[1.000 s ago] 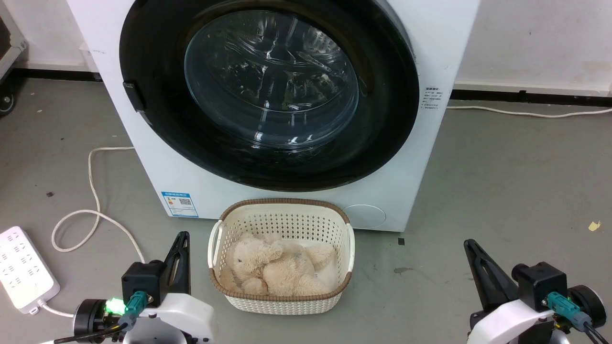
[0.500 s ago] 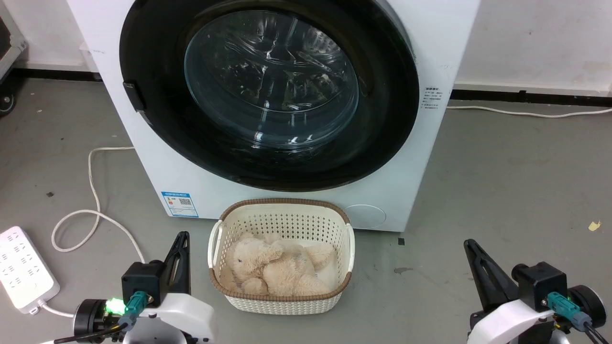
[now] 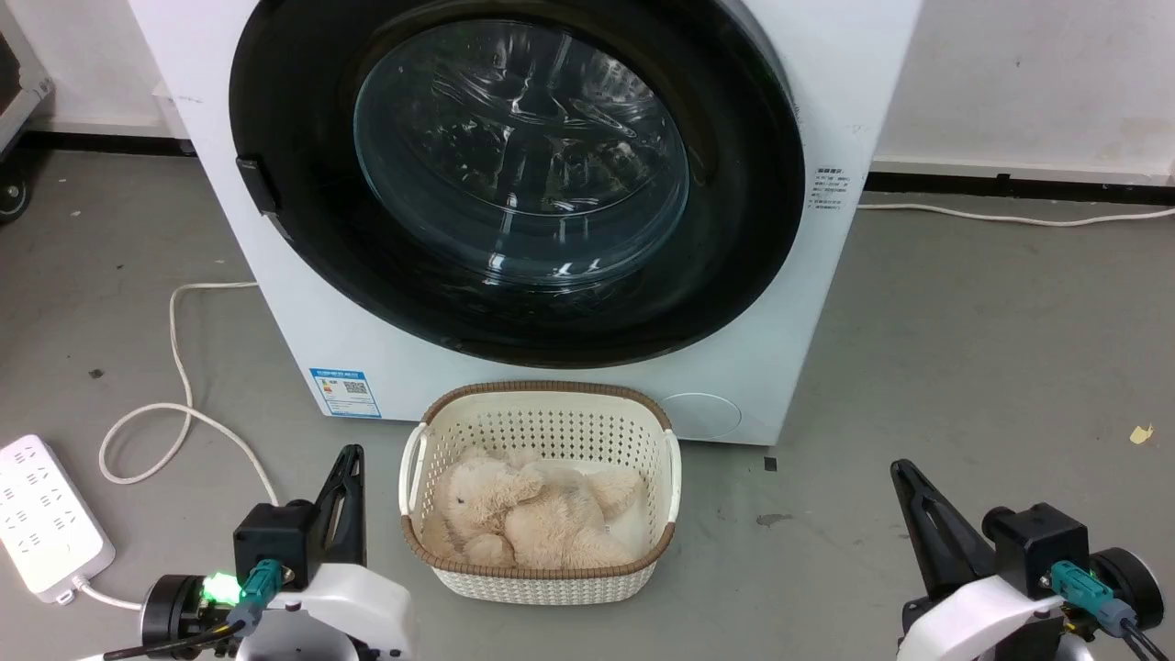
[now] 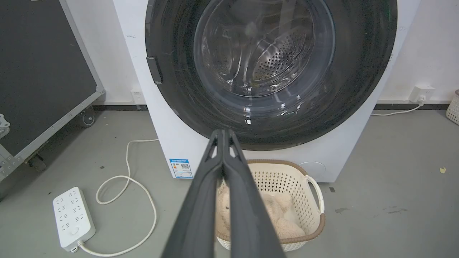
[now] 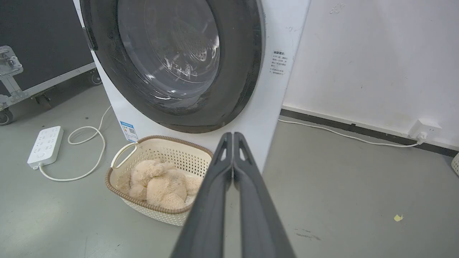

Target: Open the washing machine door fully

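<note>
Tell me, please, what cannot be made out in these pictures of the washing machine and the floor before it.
1. Top of the washing machine door: cut off by the upper edge, head view.
2. Print on the blue sticker: too small to read, head view.
3. Whether the drum holds anything: reflections on the door's glass, left wrist view.
4. Part of the plush toy: behind the left gripper, left wrist view.

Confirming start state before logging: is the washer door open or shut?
Shut. The door lies flush against the front of the washing machine all round; no gap shows at its edge in either wrist view.
</note>
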Motion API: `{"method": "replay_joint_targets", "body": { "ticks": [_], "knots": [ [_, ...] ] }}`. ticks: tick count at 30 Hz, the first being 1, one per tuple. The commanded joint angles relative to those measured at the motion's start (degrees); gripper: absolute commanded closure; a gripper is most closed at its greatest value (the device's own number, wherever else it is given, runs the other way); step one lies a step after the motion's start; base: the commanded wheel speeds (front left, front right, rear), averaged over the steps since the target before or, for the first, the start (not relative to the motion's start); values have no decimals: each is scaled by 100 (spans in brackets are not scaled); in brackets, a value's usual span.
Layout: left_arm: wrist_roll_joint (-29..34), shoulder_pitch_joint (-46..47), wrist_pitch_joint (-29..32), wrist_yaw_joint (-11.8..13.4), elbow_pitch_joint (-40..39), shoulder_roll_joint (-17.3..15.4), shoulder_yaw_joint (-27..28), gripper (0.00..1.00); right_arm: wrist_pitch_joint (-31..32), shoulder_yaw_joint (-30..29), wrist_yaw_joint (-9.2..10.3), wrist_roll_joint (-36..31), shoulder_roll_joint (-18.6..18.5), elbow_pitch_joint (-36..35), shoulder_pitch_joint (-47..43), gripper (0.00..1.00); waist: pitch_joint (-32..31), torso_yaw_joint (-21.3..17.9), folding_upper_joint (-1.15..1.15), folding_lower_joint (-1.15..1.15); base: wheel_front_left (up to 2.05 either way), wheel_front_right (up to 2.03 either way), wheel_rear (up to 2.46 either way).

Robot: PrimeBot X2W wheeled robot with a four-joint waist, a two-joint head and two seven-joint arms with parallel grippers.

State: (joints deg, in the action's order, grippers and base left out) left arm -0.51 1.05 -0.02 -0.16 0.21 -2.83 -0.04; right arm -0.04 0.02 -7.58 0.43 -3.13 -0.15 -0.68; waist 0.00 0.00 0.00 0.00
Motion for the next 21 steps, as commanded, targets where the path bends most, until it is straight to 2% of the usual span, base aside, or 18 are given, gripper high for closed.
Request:
{"method": "replay_joint_targets", "body": {
  "ticks": [1, 21],
  "knots": [
    [51, -105, 2, 16, -21, -5, 4, 100, 4, -2, 9, -43, 25, 15, 68, 100, 0, 0, 0, 0, 0, 0, 0],
    [51, -105, 2, 16, -21, -5, 4, 100, 4, -2, 9, -43, 25, 15, 68, 100, 0, 0, 0, 0, 0, 0, 0]
  ]
}}
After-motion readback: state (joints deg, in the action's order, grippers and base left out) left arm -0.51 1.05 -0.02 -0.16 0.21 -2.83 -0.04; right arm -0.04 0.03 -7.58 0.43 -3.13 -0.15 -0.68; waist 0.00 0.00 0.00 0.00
